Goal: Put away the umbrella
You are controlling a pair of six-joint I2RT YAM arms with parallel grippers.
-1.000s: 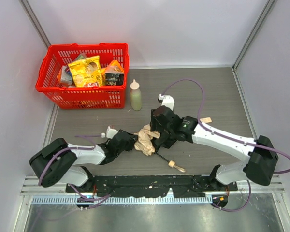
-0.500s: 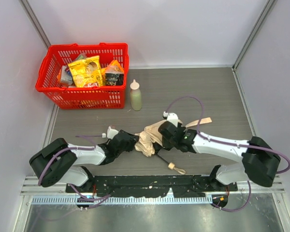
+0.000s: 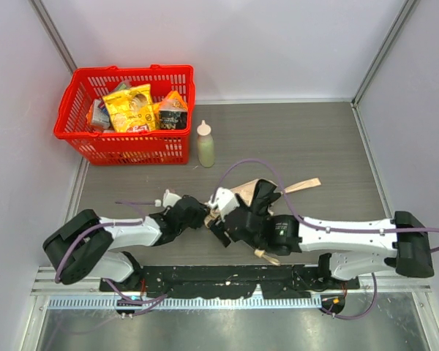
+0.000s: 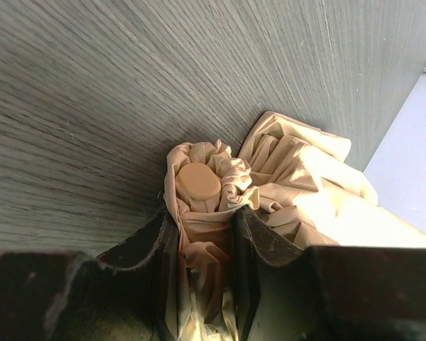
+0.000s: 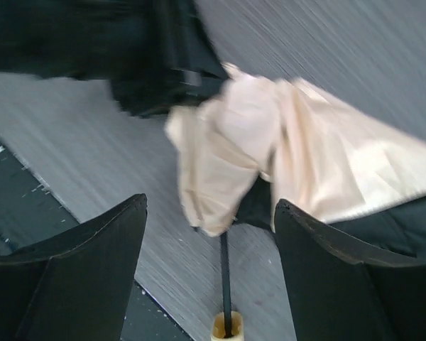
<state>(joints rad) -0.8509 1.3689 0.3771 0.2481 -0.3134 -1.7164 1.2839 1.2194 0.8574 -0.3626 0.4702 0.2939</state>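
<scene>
The umbrella (image 3: 246,191) is a crumpled beige bundle lying mid-table, its thin black shaft ending in a pale knob handle (image 3: 263,253) near the front edge. My left gripper (image 3: 198,216) is shut on the umbrella's fabric (image 4: 202,238) just behind its round tip cap (image 4: 199,182). My right gripper (image 3: 229,221) hovers low over the bundle's near side. In the right wrist view the right gripper (image 5: 209,207) is open, with the fabric (image 5: 227,156) ahead of it and the shaft (image 5: 224,284) and the handle (image 5: 227,327) between its fingers, touching neither.
A red basket (image 3: 132,71) holding snack packets stands at the back left. A pale green squeeze bottle (image 3: 205,145) stands upright beside it. A beige strap (image 3: 307,184) trails right of the bundle. Grey walls close in both sides.
My right arm swung from the umbrella's far side across to its near side and its jaws opened. The fabric spread out toward the right. The left gripper kept its grip.
</scene>
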